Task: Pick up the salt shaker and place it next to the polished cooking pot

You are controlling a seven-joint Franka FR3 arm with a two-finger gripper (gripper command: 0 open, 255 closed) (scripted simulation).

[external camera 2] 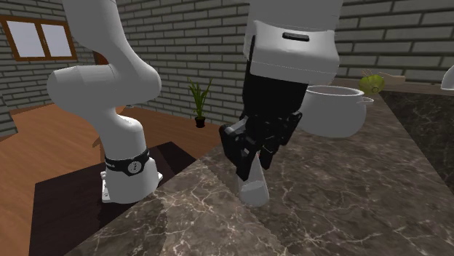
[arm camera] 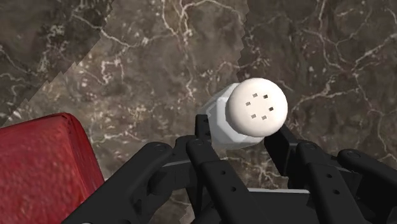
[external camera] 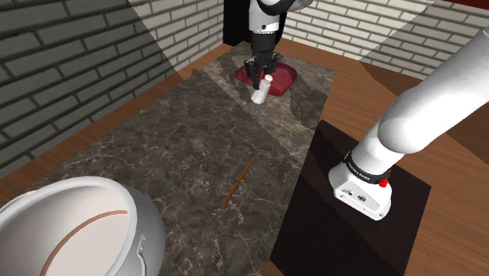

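Observation:
A white salt shaker (external camera: pixel 261 89) with a holed cap (arm camera: pixel 257 108) leans tilted between the black fingers (arm camera: pixel 203 130) of my gripper (external camera: pixel 261 70), which is shut on it at the far end of the dark marble counter (external camera: pixel 172 149). The shaker's lower end (external camera 2: pixel 253 189) is just at the counter; I cannot tell whether it touches. The shiny, pale cooking pot (external camera: pixel 78 227) stands at the near end of the counter, at the shoulder view's lower left, far from the shaker. In the second exterior view the pot (external camera 2: pixel 333 109) is behind the gripper (external camera 2: pixel 256 149).
A red, flat object (external camera: pixel 287 75) lies on the counter right beside the shaker and shows beside the gripper in the wrist view (arm camera: pixel 44 165). A thin brown stick (external camera: pixel 239 182) lies mid-counter. The dark stand (external camera: pixel 353 227) adjoins the counter. A potted plant (external camera 2: pixel 198 98) stands by the brick wall.

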